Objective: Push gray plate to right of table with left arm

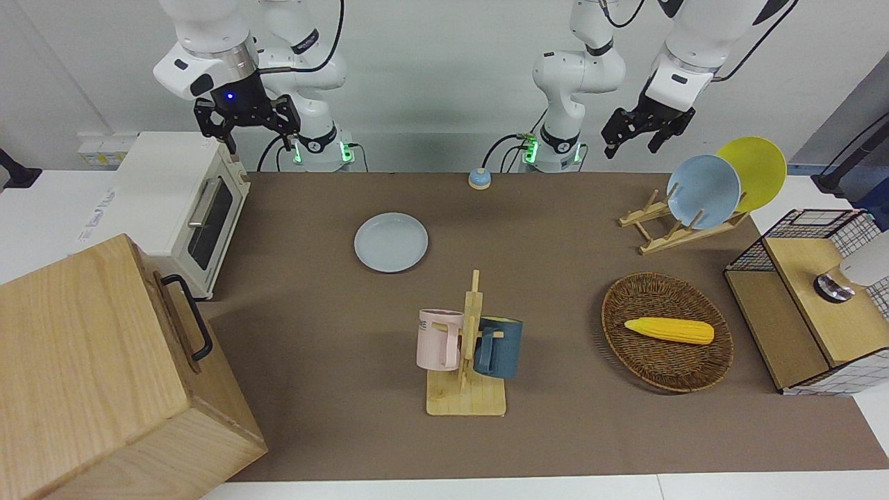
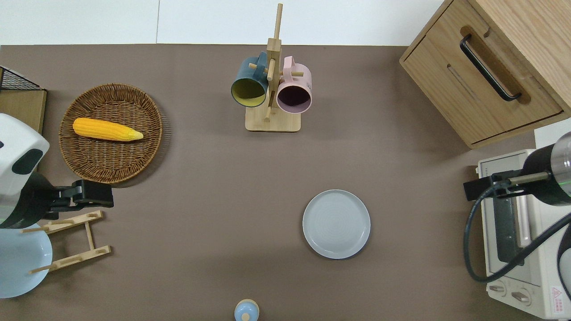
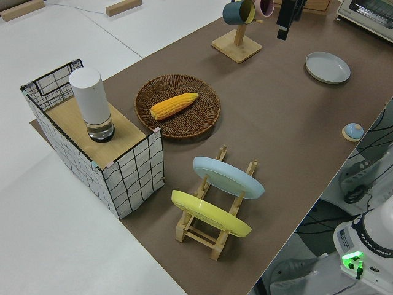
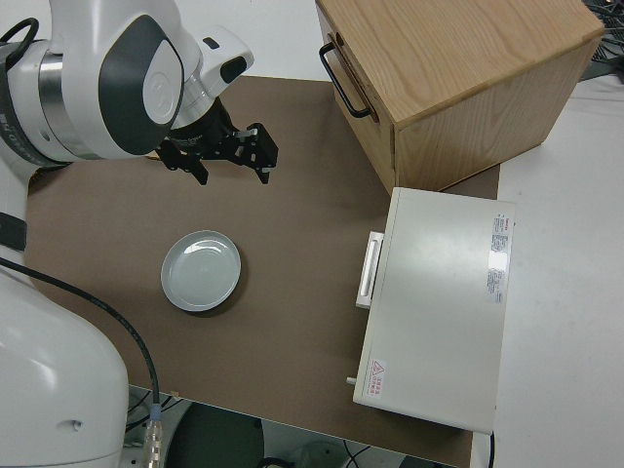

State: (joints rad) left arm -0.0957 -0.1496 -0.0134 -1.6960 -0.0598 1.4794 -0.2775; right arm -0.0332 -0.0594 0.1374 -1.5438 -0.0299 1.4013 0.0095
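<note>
The left gripper (image 1: pixel 637 131) is up in the air at the left arm's end of the table (image 2: pixel 214 187), hanging over the wooden dish rack (image 2: pixel 73 240) near the edge closest to the robots. Its fingers stand apart with nothing between them. From where it hangs, I'd say the push is either not begun or already finished; the arm is nowhere near contact, so I can't tell which from this alone.

The gray plate (image 2: pixel 336 224) lies flat on the brown mat, about midway along the table's length but shifted toward the right arm's end, and closer to the robots' edge than to the opposite one. It sits well apart from the left gripper, with open mat between them. The white toaster oven (image 2: pixel 517 232) stands at the right arm's end, with a stretch of bare mat between it and the plate.

If the push is yet to be made, the gripper would need to cross toward the plate, drop to rim height on the side of the plate facing the left arm's end, and slide it toward the toaster oven. The low rim gives little to push on, so the fingers must go down almost to the mat.

The right gripper (image 1: pixel 244 118) is parked, its fingers apart too.
</note>
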